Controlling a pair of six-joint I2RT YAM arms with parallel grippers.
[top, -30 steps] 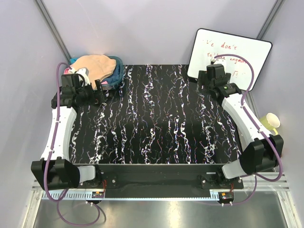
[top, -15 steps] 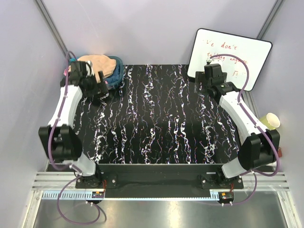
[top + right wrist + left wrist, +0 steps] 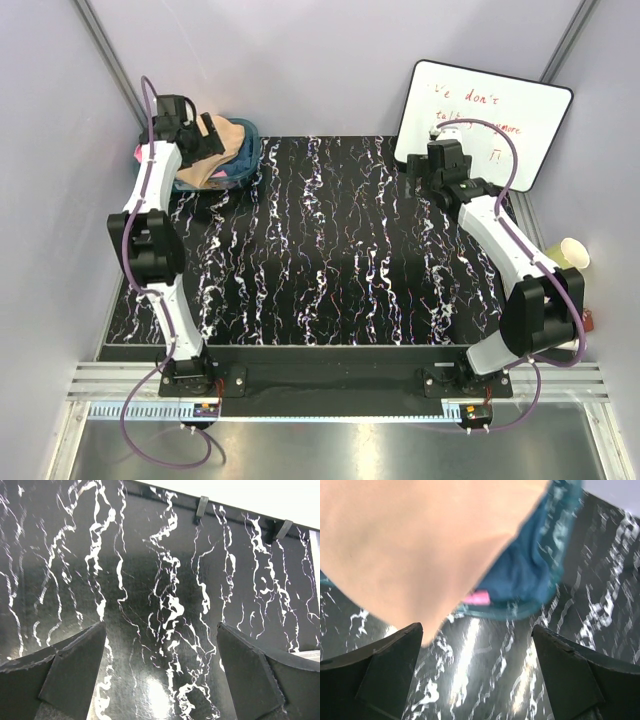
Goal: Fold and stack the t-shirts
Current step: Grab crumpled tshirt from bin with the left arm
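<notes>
Left end effector (image 3: 477,647) wide, empty, above tan t-shirt (image 3: 410,545) heaped in tub (image 3: 255,143) at 10 o'clock, likely positioned to pick. Right end effector (image 3: 160,650) wide, empty, 2 o'clock.

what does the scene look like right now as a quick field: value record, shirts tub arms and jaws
table: black, white marbling
tub: see-through teal, far left corner
tan t-shirt: top of the heap in the tub
dark teal-blue t-shirt: under the tan one
pink t-shirt: only a sliver showing low in the heap
left arm: stretched out to the tub, jaws open over the tan shirt, nothing held
right arm: far right, jaws open over bare table
progress: no shirt out of the tub yet
other: whiteboard, yellow cup
</notes>
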